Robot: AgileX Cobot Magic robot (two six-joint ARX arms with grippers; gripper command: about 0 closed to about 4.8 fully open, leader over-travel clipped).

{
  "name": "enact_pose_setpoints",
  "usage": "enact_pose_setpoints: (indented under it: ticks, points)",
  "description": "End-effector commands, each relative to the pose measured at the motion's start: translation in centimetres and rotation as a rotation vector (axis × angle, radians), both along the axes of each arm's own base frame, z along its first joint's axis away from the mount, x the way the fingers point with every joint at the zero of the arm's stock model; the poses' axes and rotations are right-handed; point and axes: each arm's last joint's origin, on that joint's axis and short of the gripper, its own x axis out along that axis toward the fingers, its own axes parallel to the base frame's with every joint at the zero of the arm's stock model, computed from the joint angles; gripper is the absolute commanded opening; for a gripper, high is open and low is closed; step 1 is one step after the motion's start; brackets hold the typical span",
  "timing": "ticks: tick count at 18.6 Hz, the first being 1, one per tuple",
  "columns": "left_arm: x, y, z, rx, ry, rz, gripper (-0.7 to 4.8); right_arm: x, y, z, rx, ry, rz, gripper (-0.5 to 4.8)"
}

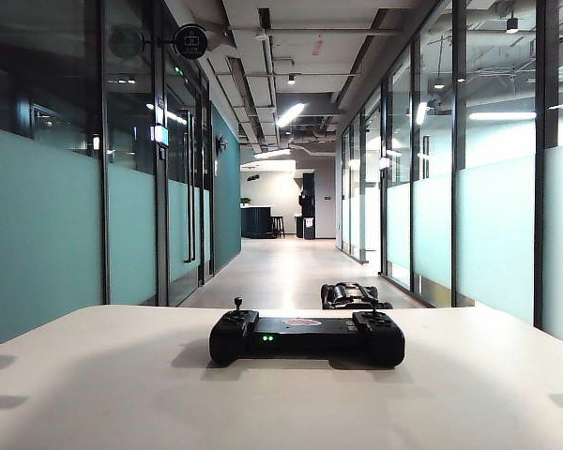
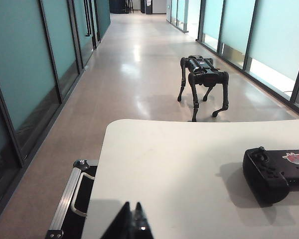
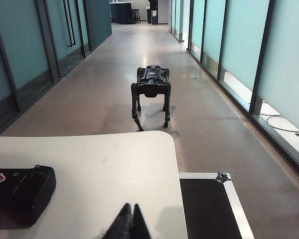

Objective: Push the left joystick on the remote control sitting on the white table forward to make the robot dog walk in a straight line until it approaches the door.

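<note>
Exterior: remote control flat on white table; robot dog beyond its far edge.
Left wrist: left gripper pinched together, empty, over table.
Right wrist: right gripper likewise, near the remote.

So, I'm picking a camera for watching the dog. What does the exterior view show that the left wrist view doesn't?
Only the exterior view: the whole remote control with both thumbsticks and green lights, and only the robot dog's back above the white table's far edge.

Only the left wrist view: the dog's full body and legs standing on the corridor floor, the shut left gripper, and a metal-edged case beside the table.

Both: table, controller, dog, glass-walled corridor.
</note>
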Motion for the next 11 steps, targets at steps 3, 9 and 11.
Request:
enact_pose_setpoints:
  ticks: [3, 9, 11]
  points:
    - [-0.01, 0.09, 0.25, 0.011, -0.018, 0.032, -0.06, 0.03, 0.01, -0.18, 0.0, -0.004, -0.001, -0.06]
    - [-0.01, 0.08, 0.25, 0.011, -0.018, 0.032, -0.06, 0.03, 0.01, -0.17, 0.0, -0.006, -0.001, -0.06]
    - [-0.02, 0.08, 0.42, 0.009, -0.035, 0.031, -0.06, 0.02, 0.01, 0.09, 0.001, -0.032, -0.001, -0.06]
